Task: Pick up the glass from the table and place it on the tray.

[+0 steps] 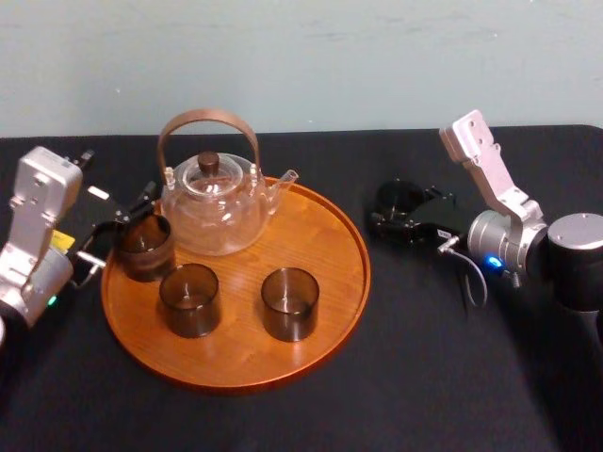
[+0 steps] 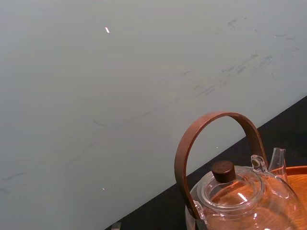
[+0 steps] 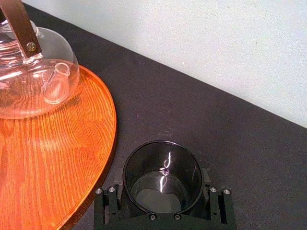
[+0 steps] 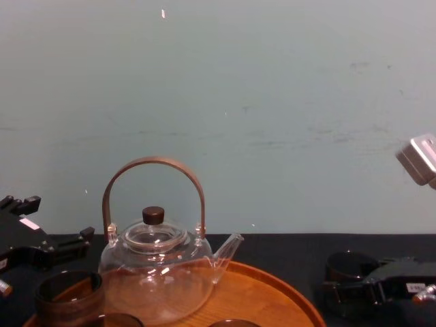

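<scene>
Our right gripper was open around the glass on the table beside the tray; our left gripper's state, at the tray's left rim, we couldn't tell.

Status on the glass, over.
Right gripper around the glass, standing on the table beside the tray. Left gripper at tray's left rim. Teapot and other glasses on tray.

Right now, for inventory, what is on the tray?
A teapot and two glasses stand on the tray; a third glass is at its left rim, by the left tool, its underside hidden.
</scene>
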